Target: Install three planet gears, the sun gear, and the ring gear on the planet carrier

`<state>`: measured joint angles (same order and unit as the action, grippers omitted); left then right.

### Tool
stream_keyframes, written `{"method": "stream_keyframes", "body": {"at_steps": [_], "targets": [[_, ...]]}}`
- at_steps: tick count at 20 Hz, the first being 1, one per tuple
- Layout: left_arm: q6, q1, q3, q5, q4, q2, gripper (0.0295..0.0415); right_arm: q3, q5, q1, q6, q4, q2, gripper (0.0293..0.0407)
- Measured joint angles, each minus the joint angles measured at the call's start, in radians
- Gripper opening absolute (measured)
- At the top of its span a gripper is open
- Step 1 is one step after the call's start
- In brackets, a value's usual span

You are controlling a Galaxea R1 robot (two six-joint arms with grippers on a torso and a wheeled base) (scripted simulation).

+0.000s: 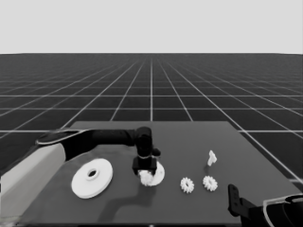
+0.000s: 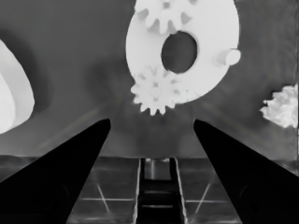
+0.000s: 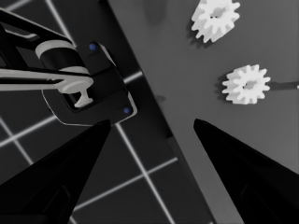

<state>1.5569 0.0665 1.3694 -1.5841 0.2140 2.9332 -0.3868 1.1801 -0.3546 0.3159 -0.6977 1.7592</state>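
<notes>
In the head view, the left gripper (image 1: 146, 174) is being held over the planet carrier (image 1: 158, 173) at tabletop centre; the ring gear (image 1: 92, 178) is lying at its 9 o'clock, two loose planet gears (image 1: 187, 185) at 3 o'clock.

In the left wrist view, two gears (image 2: 155, 91) are seated on the carrier, jaws released and empty. Gear installation is judged underway; a loose gear is needed next.

In the right wrist view, the parked right gripper (image 3: 152, 128) is being kept open near the tabletop's corner.

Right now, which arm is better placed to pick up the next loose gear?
Probably the right. Its pincer waits near two loose gears, open and empty. The left pincer hovers open over the smaller round part, which carries two gears.
</notes>
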Motion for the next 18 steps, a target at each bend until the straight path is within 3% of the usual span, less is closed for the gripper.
{"method": "stream_keyframes", "body": {"at_steps": [1, 3, 9, 10, 11, 13, 15, 18], "targets": [[0.032, -0.123, -0.037, -0.002, -0.105, -0.004, 0.0385, 0.000, 0.000, 0.000, 0.000, 0.000, 0.000, 0.0385], [0.029, -0.239, -0.030, 0.009, -0.209, 0.000, 0.0385, 0.000, 0.000, 0.000, 0.000, 0.000, 0.000, 0.0385], [0.015, -0.291, -0.012, 0.014, -0.261, 0.004, 0.0385, 0.000, 0.000, 0.000, 0.000, 0.000, 0.000, 0.0385], [-0.469, -0.332, -0.369, 0.375, -0.116, -0.262, 0.0409, 0.000, 0.000, 0.000, 0.000, 0.000, 0.000, 0.0385], [-0.969, -0.363, -0.606, 0.594, -0.029, -0.642, 0.0408, 0.000, 0.000, 0.000, 0.000, 0.000, 0.000, 0.0385], [-1.583, -0.392, -0.831, 0.799, 0.053, -1.002, 0.0394, 0.000, 0.000, 0.000, 0.000, 0.000, 0.000, 0.0385], [-1.795, -0.402, -0.910, 0.870, 0.081, -1.119, 0.0386, 0.000, 0.000, 0.000, 0.000, 0.000, 0.000, 0.0385], [-1.885, -0.407, -0.943, 0.900, 0.093, -1.167, 0.0385, 0.000, 0.000, 0.000, 0.000, 0.000, 0.000, 0.0385]]}}
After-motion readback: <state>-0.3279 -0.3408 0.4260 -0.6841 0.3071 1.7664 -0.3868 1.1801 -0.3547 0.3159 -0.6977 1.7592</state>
